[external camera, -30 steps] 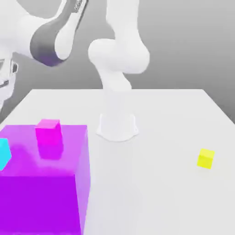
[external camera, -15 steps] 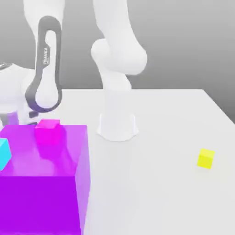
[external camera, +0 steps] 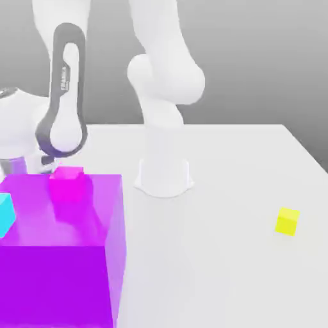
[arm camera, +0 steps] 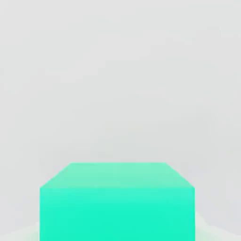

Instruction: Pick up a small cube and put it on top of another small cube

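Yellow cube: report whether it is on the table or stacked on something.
On the table. In the exterior view the yellow cube sits alone on the white table, apart from the purple block.

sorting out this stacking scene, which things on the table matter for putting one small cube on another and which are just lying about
Part of the job:
- small plain teal-green cube, seen in the hand view
- small plain bright yellow cube, alone on the white table

Just lying about:
- small magenta cube
- large translucent purple block
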You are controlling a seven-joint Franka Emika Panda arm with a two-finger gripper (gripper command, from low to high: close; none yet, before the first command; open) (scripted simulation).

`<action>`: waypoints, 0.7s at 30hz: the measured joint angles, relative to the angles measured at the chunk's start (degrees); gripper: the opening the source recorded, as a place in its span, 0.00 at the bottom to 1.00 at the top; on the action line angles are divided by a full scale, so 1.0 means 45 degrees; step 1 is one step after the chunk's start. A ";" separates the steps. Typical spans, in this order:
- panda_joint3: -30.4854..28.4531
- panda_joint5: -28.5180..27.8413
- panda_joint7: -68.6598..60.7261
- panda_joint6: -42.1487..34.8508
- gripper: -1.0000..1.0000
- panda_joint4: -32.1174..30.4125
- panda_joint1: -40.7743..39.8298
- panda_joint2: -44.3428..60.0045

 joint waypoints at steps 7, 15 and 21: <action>0.0284 -0.2556 -0.2869 -0.1449 0.00 0.1964 0.0669 -0.1216; 0.2257 -0.3955 -0.5397 -0.3351 0.00 0.3902 0.3683 -0.2833; 0.4202 -0.2505 -0.3920 -0.3463 0.00 0.3119 0.5690 -0.3341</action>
